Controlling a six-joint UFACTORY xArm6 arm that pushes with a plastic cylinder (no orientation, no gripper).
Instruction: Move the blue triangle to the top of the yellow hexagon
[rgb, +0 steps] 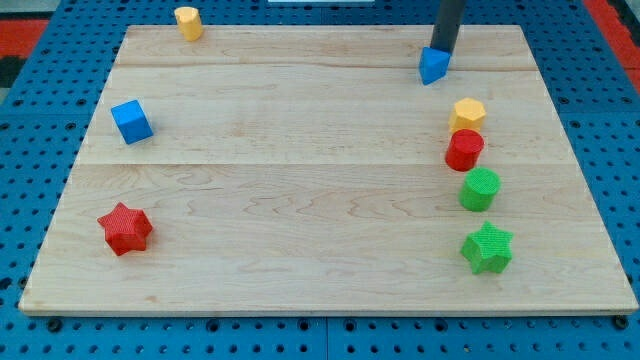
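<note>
The blue triangle (434, 66) lies near the view's top right of the wooden board (300, 200). My tip (440, 49) stands right at its upper edge, touching or nearly touching it. The yellow hexagon (467, 113) sits below and a little to the right of the triangle, with a small gap between them.
A red block (464, 150), a green round block (480, 189) and a green star (487, 248) line up below the hexagon. A yellow block (188, 22) sits at the top left, a blue cube (131, 121) at the left, a red star (125, 229) at the lower left.
</note>
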